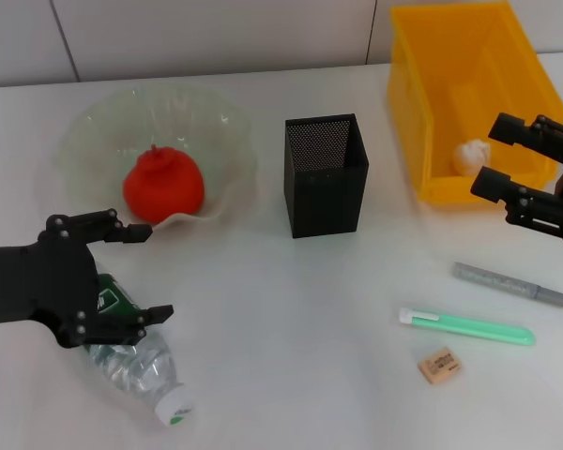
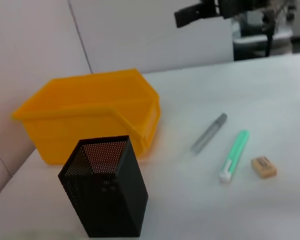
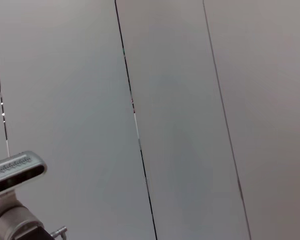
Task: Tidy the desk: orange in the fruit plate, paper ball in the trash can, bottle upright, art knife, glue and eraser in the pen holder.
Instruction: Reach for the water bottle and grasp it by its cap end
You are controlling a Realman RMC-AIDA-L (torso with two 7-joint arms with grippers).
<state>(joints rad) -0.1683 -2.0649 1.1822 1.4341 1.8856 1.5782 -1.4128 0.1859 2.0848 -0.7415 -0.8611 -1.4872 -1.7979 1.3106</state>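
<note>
The orange [image 1: 163,185] lies in the fruit plate [image 1: 216,131] at the back left of the desk [image 1: 291,319]. The paper ball [image 1: 469,155] rests inside the trash can [image 1: 450,66], also seen as the trash can [image 2: 90,117]. My right gripper [image 1: 490,153] hangs open by the can's near right corner. The bottle [image 1: 136,361] lies on its side at the front left, its cap towards me, and my left gripper [image 1: 152,272] is open just above its base end. The eraser [image 1: 439,365] sits at the front right. The pen holder [image 1: 326,173] stands upright in the middle.
A grey pen-shaped stick [image 1: 511,283] and a green stick with a white end [image 1: 467,326] lie at the right; which is the art knife and which the glue I cannot tell. The right wrist view shows grey wall panels and a camera unit at the lower left.
</note>
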